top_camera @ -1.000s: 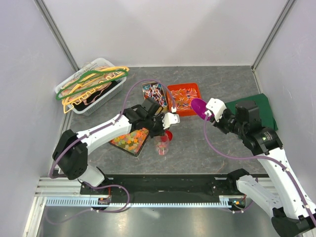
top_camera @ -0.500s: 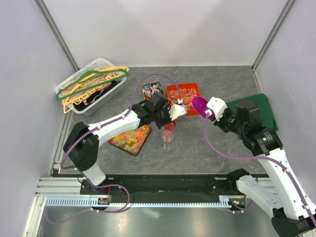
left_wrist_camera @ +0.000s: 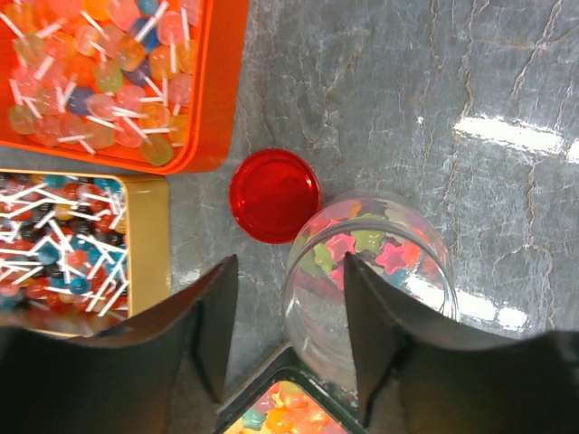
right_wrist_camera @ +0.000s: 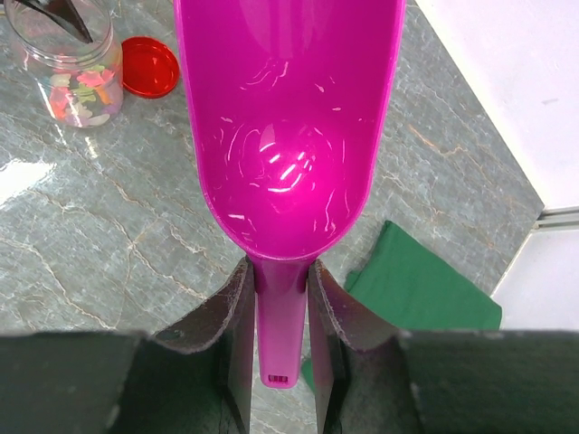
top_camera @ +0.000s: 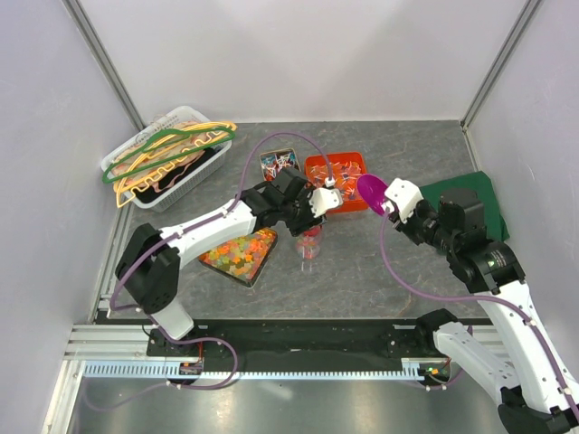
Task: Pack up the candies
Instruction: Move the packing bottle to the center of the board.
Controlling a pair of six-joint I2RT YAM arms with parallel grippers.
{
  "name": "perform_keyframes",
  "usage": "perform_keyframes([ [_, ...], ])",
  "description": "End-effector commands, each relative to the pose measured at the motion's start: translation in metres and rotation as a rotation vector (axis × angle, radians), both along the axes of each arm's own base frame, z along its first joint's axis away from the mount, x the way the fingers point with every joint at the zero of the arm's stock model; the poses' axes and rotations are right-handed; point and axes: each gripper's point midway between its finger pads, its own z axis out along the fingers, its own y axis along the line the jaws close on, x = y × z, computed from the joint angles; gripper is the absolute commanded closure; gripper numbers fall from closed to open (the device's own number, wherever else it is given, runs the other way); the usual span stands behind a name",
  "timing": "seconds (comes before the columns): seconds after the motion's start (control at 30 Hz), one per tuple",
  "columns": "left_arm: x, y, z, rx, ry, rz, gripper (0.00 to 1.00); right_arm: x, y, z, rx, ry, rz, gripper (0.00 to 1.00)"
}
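A clear jar point(left_wrist_camera: 398, 262) partly filled with star-shaped candies stands beside its red lid point(left_wrist_camera: 274, 195). My left gripper point(left_wrist_camera: 289, 262) hangs open over the jar's rim. One finger is over the mouth and the other outside, with the jar's wall between them. More star candies fill a black rectangular tray point(top_camera: 240, 255). From above, the jar point(top_camera: 308, 248) sits just under the left gripper point(top_camera: 306, 226). My right gripper point(right_wrist_camera: 282, 271) is shut on the handle of an empty magenta scoop point(right_wrist_camera: 289, 117), held off to the right of the jar point(right_wrist_camera: 72, 77).
An orange tray point(top_camera: 336, 172) of lollipops and a yellow tray point(top_camera: 280, 163) of small lollipops sit behind the jar. A basket of hangers point(top_camera: 167, 158) stands at the back left. A green cloth point(top_camera: 466, 199) lies at the right under the right arm.
My left gripper, shut a second ago, has swung back and to the right, and its jaws now stand open. The jar stands farther back and right. The scoop drifted slightly right.
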Motion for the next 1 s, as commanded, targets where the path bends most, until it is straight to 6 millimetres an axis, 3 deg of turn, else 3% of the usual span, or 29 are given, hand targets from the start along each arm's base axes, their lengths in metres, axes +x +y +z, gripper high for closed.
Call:
perform_keyframes([
  [0.0,0.01,-0.003,0.064,-0.105,-0.124,0.025,0.38,0.005,0.004,0.015,0.052,-0.048,-0.01,1.0],
  [0.23,0.0,0.008,0.155,-0.302,-0.215,0.034,0.21,0.02,0.003,0.009,0.022,-0.025,-0.034,1.0],
  [0.33,-0.006,0.015,0.178,-0.402,-0.167,0.024,0.18,0.029,0.002,0.007,0.006,-0.023,-0.054,1.0],
  [0.47,0.001,0.026,0.19,-0.492,-0.076,0.044,0.15,0.038,0.006,0.004,0.008,-0.026,-0.048,1.0],
  [0.57,0.005,0.023,0.184,-0.513,0.011,0.062,0.15,0.043,0.008,-0.001,-0.004,-0.017,-0.04,1.0],
  [0.83,0.007,-0.002,0.177,-0.562,0.235,0.041,0.15,0.054,0.024,-0.021,-0.189,-0.048,-0.015,1.0],
  [0.97,0.005,-0.01,0.18,-0.59,0.296,0.004,0.15,0.058,0.037,-0.017,-0.202,-0.068,-0.008,1.0],
])
